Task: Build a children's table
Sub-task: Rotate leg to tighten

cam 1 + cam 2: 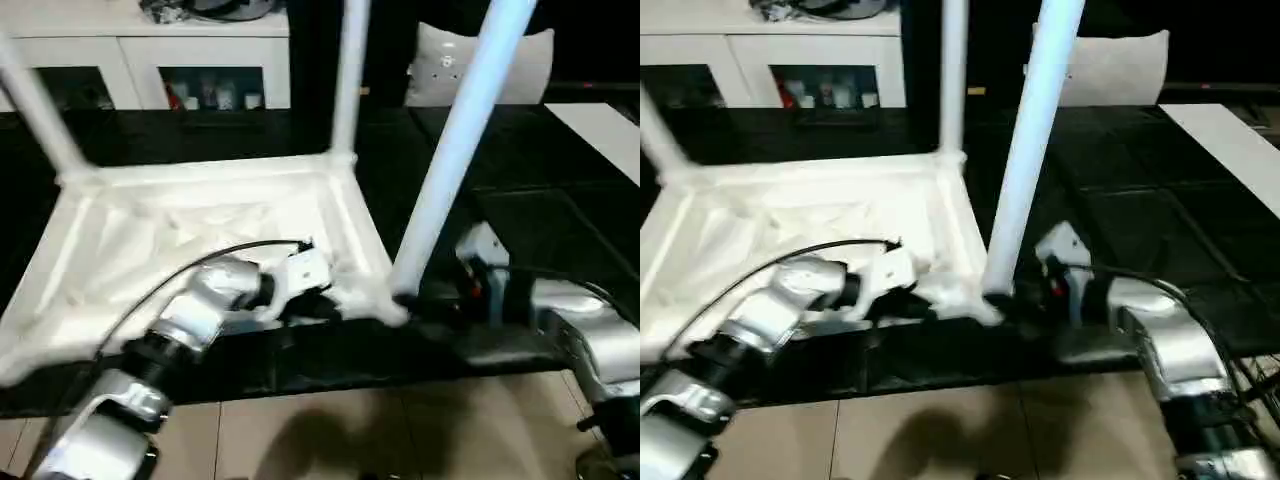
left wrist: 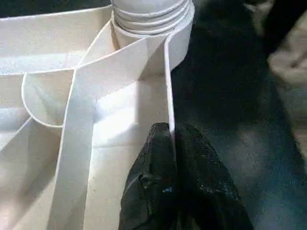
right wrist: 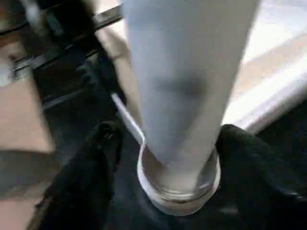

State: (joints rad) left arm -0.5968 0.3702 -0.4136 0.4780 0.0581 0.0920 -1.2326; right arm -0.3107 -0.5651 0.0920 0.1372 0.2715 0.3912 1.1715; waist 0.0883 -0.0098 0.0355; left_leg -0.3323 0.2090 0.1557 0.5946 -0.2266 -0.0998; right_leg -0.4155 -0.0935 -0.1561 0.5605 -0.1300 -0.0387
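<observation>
The children's table tabletop (image 1: 200,230) lies upside down on the black work table, ribs up. Three white legs stand in its corner sockets: far left (image 1: 40,110), far right (image 1: 348,80) and near right (image 1: 455,150). My left gripper (image 2: 172,139) is shut on the tabletop's thin side rim (image 2: 168,86), close to the near-right corner socket. My right gripper (image 3: 175,153) straddles the base of the near-right leg (image 3: 182,81), open, with one finger (image 3: 103,158) standing clear of the leg. The threaded end of that leg sits in its socket (image 3: 177,191).
The tabletop's near-right corner is close to the front edge of the black work table (image 1: 520,200), with tiled floor (image 1: 350,440) below. A white cabinet with glass doors (image 1: 150,60) stands behind. A white cushion-like thing (image 1: 480,60) and a white board (image 1: 600,130) are at the back right.
</observation>
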